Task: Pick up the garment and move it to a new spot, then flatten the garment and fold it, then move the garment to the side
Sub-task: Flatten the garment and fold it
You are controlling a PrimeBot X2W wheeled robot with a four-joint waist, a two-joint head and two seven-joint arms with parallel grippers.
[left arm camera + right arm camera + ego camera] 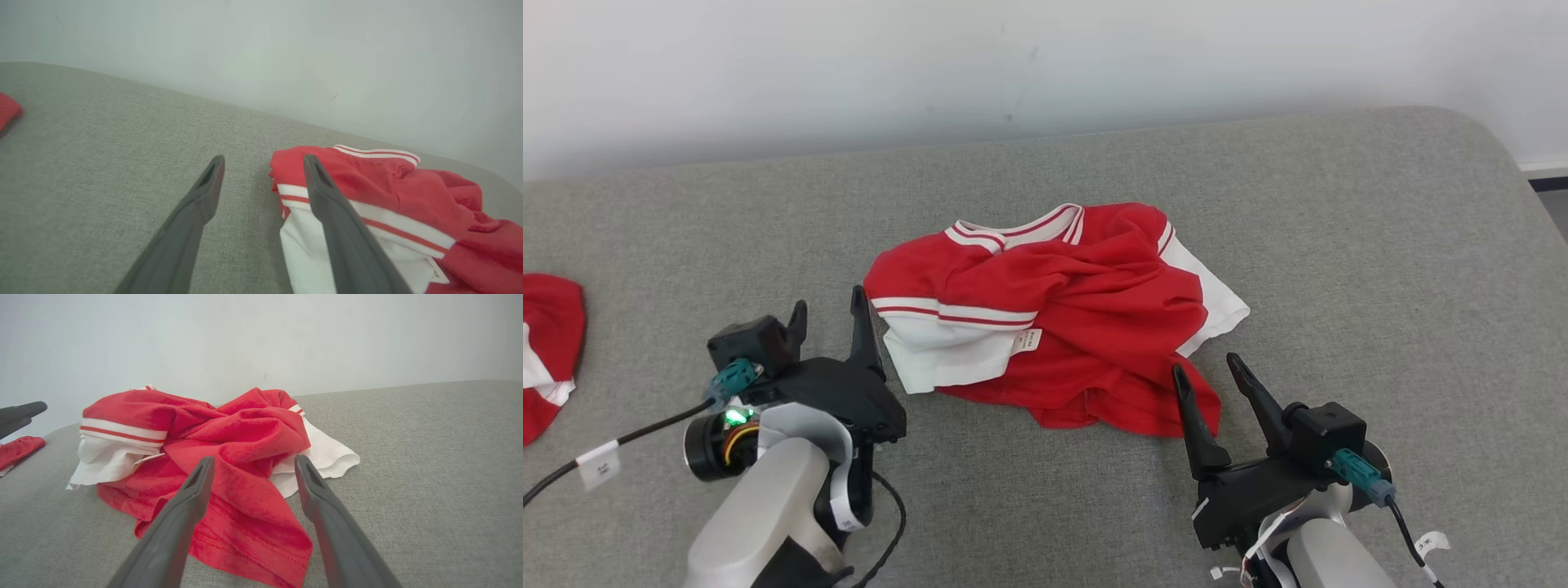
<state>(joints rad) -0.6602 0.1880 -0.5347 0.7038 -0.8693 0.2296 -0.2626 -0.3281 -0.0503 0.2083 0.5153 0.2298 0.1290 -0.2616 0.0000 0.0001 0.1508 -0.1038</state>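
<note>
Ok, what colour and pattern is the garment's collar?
The collar is white with thin red stripes; the head view shows it best.

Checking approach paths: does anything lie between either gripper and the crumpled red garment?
Nothing visible does. The left gripper and right gripper, both open, sit at the edge of the garment, over the grey cushion.

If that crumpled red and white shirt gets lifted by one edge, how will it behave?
Probably floppy: the red and white shirt lies crumpled in soft folds, so it should drape. Likely light: its thin white edge lies flat and wavy. Pushed, it would probably bunch rather than slide on the textured grey surface.
</note>
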